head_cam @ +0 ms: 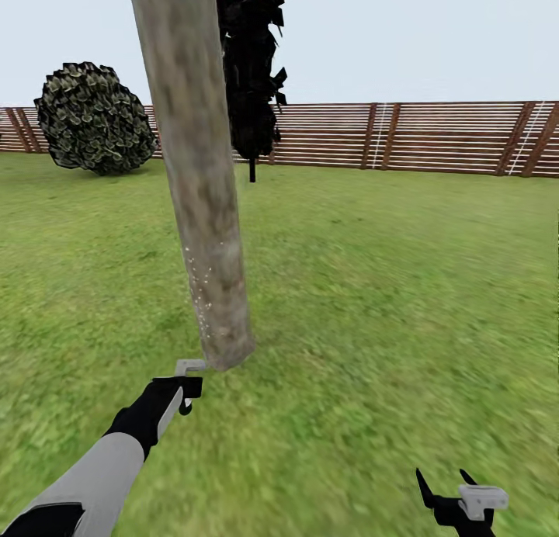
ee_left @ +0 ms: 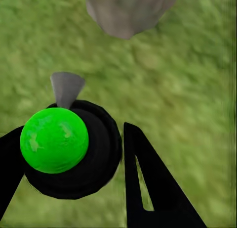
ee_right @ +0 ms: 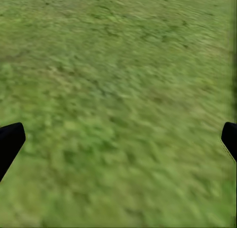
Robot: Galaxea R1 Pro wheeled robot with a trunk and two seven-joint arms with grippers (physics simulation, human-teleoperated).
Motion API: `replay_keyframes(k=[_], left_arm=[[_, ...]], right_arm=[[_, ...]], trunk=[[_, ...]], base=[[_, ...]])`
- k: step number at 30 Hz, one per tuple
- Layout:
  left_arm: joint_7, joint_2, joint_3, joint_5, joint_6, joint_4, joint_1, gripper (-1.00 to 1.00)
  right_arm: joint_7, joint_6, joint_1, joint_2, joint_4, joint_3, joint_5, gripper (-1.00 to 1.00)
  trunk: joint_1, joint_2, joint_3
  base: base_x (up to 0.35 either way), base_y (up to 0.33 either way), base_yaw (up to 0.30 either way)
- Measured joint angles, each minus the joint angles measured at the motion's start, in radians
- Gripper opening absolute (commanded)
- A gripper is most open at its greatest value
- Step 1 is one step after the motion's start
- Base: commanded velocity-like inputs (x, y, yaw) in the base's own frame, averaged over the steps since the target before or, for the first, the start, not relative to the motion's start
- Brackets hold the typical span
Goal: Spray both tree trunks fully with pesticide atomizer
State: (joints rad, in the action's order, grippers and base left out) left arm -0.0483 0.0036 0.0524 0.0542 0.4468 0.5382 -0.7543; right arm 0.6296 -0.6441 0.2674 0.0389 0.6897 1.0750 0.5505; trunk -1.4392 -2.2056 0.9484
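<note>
Closest in, the left pincer (ee_left: 74, 188) grips the atomizer (ee_left: 69, 149), whose green ball top and grey nozzle aim at the tree trunk (head_cam: 203, 188) just ahead on the lawn (head_cam: 388, 289). Farther right, the right pincer (head_cam: 446, 486) hangs open over grass.

You're outdoors in a fenced garden: green lawn (head_cam: 388, 289) stretches out in every direction, a brown slatted wooden fence (head_cam: 435, 137) closes it off from 10 to 2 o'clock, a thick tree trunk (head_cam: 203, 180) rises at 12, and a round bush (head_cam: 93, 118) sits at 10 under pale sky.
</note>
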Motion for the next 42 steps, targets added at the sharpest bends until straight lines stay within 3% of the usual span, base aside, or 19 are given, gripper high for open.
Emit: replay_keyframes(k=[19,42], left_arm=[[0.000,0.000,0.000,0.000,0.000,0.000,0.000,-1.00],[0.000,0.000,0.000,-0.001,0.000,0.000,0.000,-1.00]], right_arm=[[0.000,0.000,0.000,0.000,0.000,0.000,0.000,1.00],[0.000,0.001,0.001,0.000,-0.002,0.000,0.000,1.00]], trunk=[[0.000,0.000,0.000],[0.000,0.000,0.000]], base=[[0.000,-0.277,0.247],[0.000,-0.277,0.058]])
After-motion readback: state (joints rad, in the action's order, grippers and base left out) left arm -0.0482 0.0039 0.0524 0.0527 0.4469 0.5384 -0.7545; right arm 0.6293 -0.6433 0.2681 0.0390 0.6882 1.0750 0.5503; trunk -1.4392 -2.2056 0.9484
